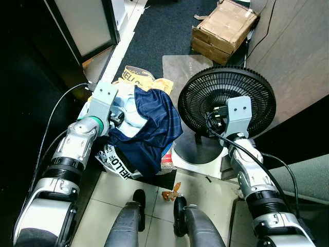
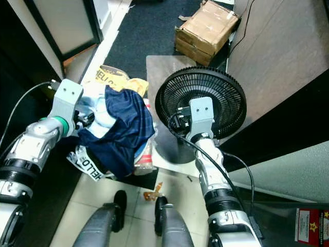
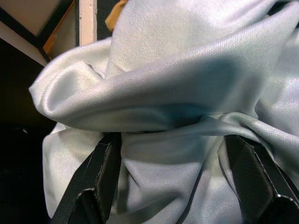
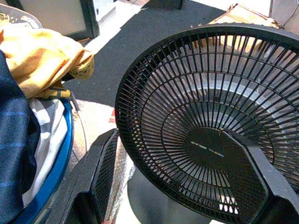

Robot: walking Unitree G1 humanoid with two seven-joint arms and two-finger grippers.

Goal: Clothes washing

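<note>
A heap of laundry sits in a bag printed "HELLO" (image 1: 115,165) with a blue rim (image 4: 60,158). A navy checked garment (image 1: 154,128) lies on top, pale blue cloth (image 1: 131,116) sits under it, and a yellow garment (image 1: 154,84) is at the back. My left gripper (image 1: 119,119) is pushed into the pale blue cloth (image 3: 177,79). Its fingers (image 3: 107,177) stand wide apart with a fold bunched between them. My right gripper (image 1: 213,116) hovers open in front of the black fan's grille (image 4: 205,140), holding nothing.
The black floor fan (image 1: 226,100) stands on a round base right beside the laundry. A cardboard box (image 1: 223,28) lies on dark carpet (image 1: 164,31) behind. A framed panel (image 1: 85,23) is at the far left, a wall on the right. My feet (image 1: 139,198) are on pale tiles by an orange scrap (image 1: 169,193).
</note>
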